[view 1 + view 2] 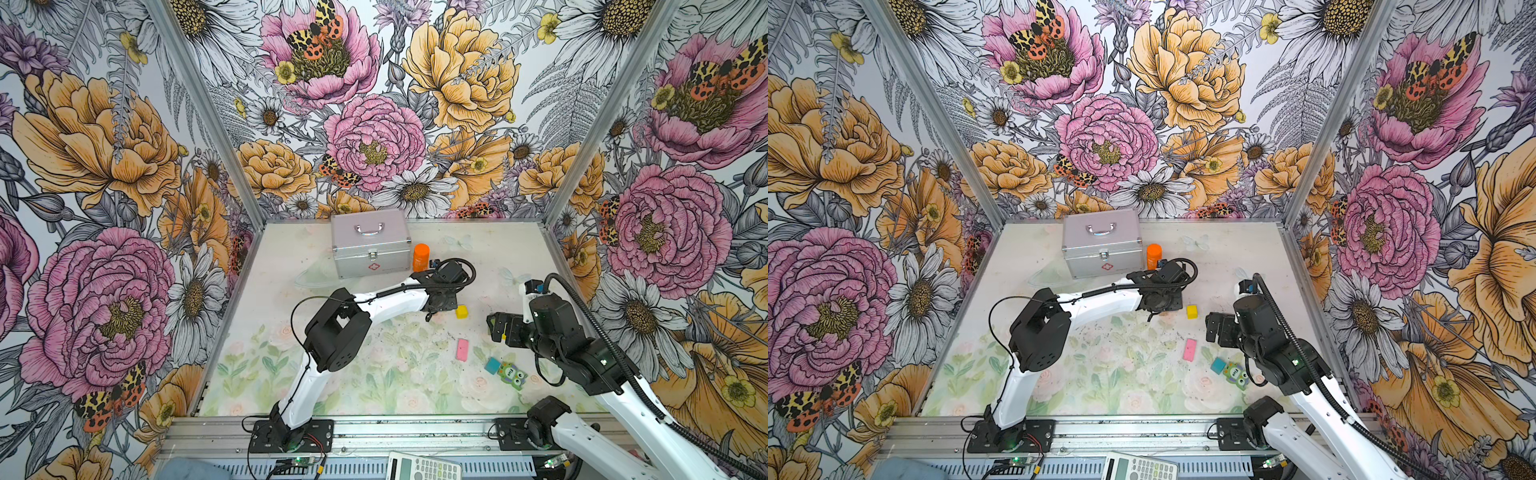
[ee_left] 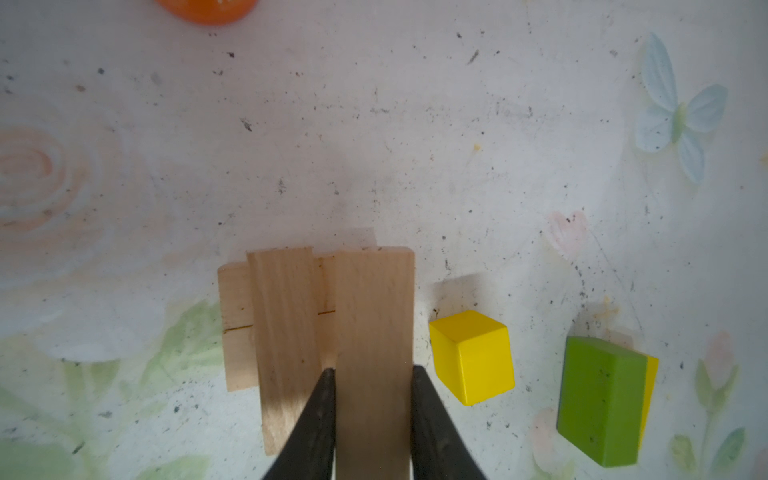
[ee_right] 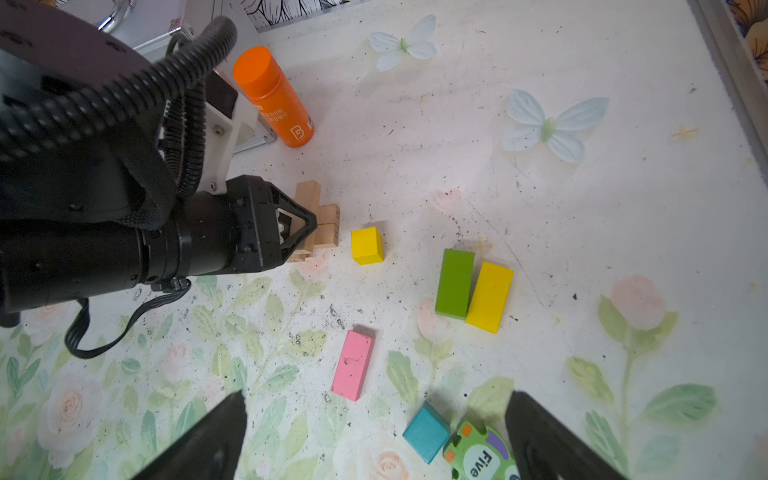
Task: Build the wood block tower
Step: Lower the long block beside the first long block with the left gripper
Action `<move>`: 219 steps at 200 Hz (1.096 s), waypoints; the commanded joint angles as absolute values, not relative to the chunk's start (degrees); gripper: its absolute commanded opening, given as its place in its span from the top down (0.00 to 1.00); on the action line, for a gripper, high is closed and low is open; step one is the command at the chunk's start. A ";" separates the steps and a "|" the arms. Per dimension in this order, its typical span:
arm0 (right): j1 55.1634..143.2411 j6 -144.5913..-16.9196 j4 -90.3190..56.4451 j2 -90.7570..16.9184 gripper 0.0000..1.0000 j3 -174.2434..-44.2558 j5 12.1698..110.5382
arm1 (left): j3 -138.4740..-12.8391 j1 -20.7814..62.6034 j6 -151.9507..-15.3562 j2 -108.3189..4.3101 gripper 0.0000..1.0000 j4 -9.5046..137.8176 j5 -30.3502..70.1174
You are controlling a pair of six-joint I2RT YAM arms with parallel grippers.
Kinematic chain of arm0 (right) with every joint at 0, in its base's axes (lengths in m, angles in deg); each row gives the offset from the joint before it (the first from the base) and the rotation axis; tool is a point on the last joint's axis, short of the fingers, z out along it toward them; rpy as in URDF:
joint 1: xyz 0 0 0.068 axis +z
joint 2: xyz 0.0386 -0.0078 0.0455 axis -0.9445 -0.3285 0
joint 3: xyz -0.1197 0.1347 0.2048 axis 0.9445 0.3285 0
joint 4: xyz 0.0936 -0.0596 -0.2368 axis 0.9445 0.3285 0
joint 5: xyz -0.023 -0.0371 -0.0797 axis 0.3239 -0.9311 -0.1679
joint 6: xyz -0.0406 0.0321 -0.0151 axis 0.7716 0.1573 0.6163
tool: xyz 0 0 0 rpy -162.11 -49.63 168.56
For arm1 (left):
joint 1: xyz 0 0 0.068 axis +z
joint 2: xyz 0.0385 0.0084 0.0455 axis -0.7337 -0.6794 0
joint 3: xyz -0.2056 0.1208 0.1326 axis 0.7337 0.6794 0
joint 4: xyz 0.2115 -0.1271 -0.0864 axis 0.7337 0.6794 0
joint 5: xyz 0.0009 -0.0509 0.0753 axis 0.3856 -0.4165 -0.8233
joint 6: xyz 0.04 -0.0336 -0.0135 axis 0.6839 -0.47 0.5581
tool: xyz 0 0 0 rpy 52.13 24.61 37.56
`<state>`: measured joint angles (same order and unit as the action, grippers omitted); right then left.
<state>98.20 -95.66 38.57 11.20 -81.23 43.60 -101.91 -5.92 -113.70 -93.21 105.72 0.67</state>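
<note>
Seen from above, a worktop [image 1: 266, 291] printed with pale flowers sits inside flowered walls. At the back, left of centre, stands a silver case [image 1: 371, 243], with an orange bottle [image 1: 421, 257] upright just to its right. Near the bottle, the left gripper [image 2: 372, 372] points down, its jaws closed on the sides of a tan plank [image 2: 374, 316]. This plank lies alongside a second tan plank [image 2: 286, 332], and both run crosswise over tan pieces [image 2: 235, 299] beneath. Together they form the low start of the tower [image 3: 326, 220], at mid-worktop. It is not possible to tell whether the held plank rests on the pieces below.

Just to the right sits a yellow cube [image 1: 461, 311]. Nearer the front lies a pink plank [image 1: 462, 349]. Further right, a green bar [image 3: 455, 282] and a yellow bar [image 3: 489, 297] lie side by side, touching. In front of them is a teal cube [image 1: 493, 365], with a green owl piece [image 1: 512, 375] just beside it. The right gripper [image 3: 376, 397] hovers here, jaws spread wide, holding nothing.
</note>
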 commanded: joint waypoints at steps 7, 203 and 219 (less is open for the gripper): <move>97.80 -96.19 38.76 11.77 0.01 -82.88 43.95 | -102.41 -6.27 -114.77 -93.91 0.71 106.17 -1.09; 97.63 -96.01 38.67 12.12 0.00 -82.71 44.39 | -103.58 -6.24 -115.56 -95.66 0.70 107.47 -0.83; 97.65 -96.01 38.67 12.12 0.00 -82.71 44.36 | -103.76 -6.32 -115.47 -95.76 0.70 107.44 -0.75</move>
<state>98.11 -95.63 38.57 11.51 -81.23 43.64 -101.91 -5.94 -115.14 -94.50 107.05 0.64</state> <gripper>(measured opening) 0.995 0.300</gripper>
